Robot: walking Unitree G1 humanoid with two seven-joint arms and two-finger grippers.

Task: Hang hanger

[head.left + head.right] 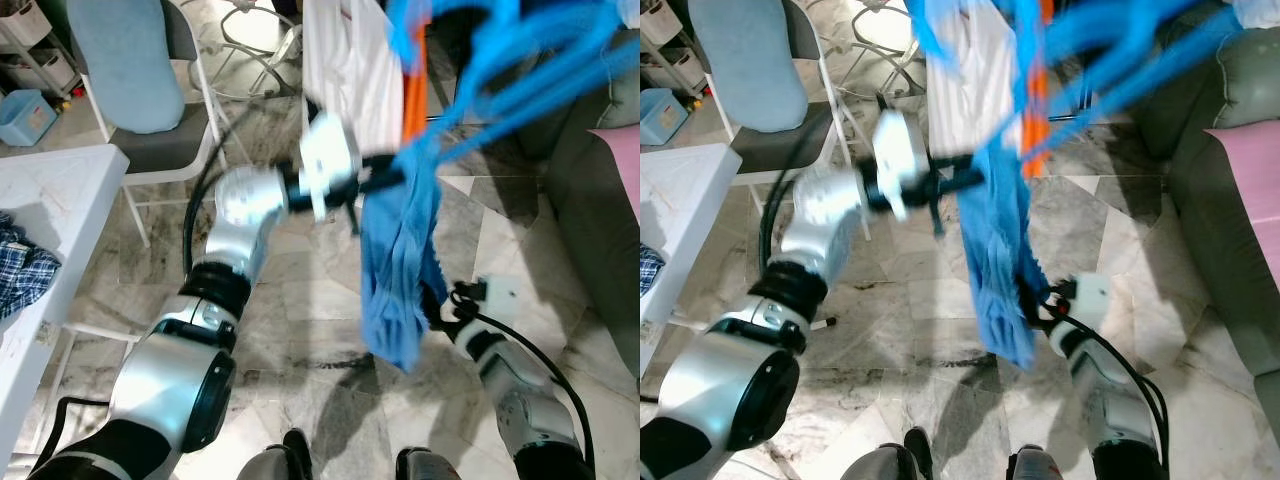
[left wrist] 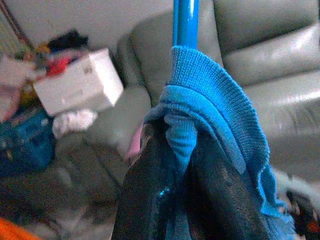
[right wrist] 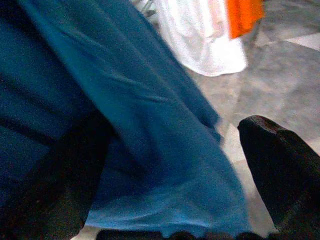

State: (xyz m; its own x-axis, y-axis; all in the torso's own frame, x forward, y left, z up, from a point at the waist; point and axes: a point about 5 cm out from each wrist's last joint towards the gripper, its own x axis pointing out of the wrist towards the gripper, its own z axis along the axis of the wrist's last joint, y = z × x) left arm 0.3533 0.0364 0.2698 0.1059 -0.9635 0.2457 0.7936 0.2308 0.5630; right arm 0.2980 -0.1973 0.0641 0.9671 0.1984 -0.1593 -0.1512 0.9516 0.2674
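Midway through, by the look of it: hanger already carrying the blue garment and raised high at upper right of the head views, blurred, but not plainly hooked on any rail; no rail to be made out, so hooking on and letting go judged as what is left. Left arm bent at the elbow and reaching across from lower left to frame centre, wrist roughly level, left claw meeting the cloth near the top of the garment. Seen along that claw in the left wrist view, both black fingers pinched nearly together on a fold of blue knit with the blue hanger bar rising straight out above it; grip firm, on cloth and probably the bar beneath. Right arm low at lower right of the head views, forearm angled upward, right claw just beside the garment's lower edge. In the right wrist view, fingers spread wide with the cloth lying between and in front of them, nothing gripped. Behind the garment, white shirt and an orange piece hanging at top centre, suggesting the drying spot is close. Folding chair at upper left, white counter at left edge, sofa at right.
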